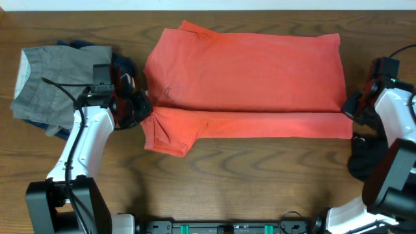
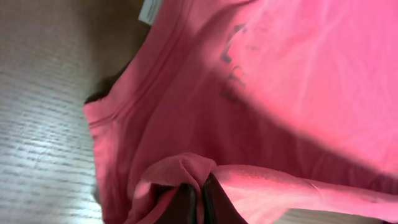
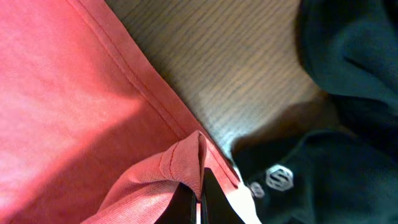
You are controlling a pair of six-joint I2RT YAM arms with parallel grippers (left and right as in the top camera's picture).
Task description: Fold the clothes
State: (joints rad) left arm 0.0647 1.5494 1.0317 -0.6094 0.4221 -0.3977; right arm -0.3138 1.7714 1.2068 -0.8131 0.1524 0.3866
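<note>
We grip the soft, likely limp and light coral-red T-shirt [image 1: 247, 65] at both ends of its fold line, left jaws and right jaws each clamped shut on fabric.

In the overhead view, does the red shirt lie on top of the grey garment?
No, the grey garment sits apart, beside the red shirt's collar end, not under it.
</note>
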